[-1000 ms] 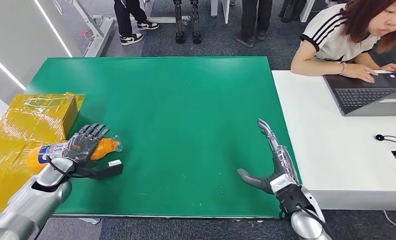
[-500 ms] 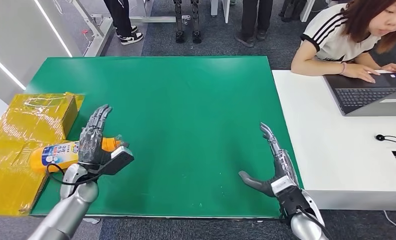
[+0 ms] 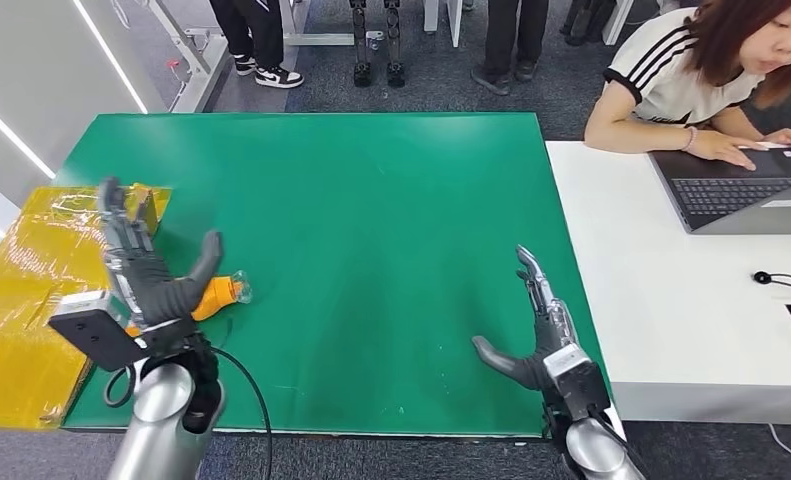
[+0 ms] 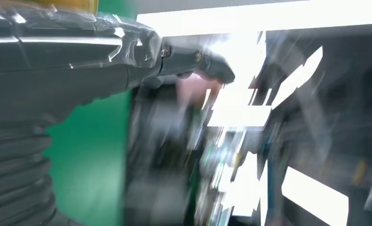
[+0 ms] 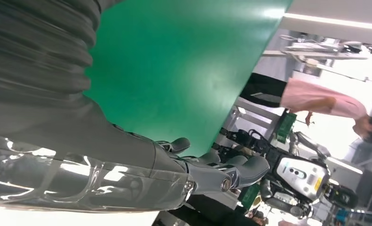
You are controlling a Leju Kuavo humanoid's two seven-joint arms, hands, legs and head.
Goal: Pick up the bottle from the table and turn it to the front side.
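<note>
Nearest the camera, at about seven o'clock in the head view, the left hand is seen raised over the near left corner of the green table. Its fingers are stretched up and apart, the thumb is stuck out to the side, and nothing is grasped: the hand is released. The left wrist view is badly blurred; the thick grey thumb can be made out against the green top, and little else can be told from it.

Just behind that hand, the orange bottle is found lying on its side on the table. Only its neck end and clear cap are seen, pointing toward three o'clock; the rest is hidden behind the palm. Whether the hand touches it cannot be told.

At about five o'clock, the right hand is held over the near right edge of the table, fingers extended and spread, thumb out, nothing in it. In the right wrist view its fingertips are seen apart above the green surface.

At nine o'clock, a yellow wrapped box is set beside the table's left edge.

Farther out, at two o'clock, a white table is joined to the green one, a laptop is open on it, and a person is seated there with hands on the keyboard.
</note>
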